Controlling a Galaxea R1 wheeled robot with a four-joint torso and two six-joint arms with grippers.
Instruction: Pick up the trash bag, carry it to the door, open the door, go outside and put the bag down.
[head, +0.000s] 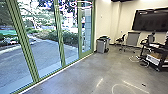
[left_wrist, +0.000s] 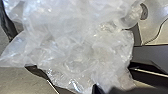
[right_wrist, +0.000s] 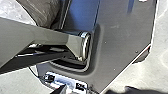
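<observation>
Evidently, left end effector (left_wrist: 97, 89) against translucent trash bag (left_wrist: 75, 47).

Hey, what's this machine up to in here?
The robot is indoors and seems to be carrying a clear plastic bag, bunched up close to its left wrist, though the grip itself is unclear. A green-framed glass wall runs along its left, with pavement outside. The bag is not out there yet.

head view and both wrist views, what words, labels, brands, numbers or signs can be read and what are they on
No text can be read.
White-sided box on the black cart: dark marks, too small to read.
Plastic bag: no print to make out.
</observation>
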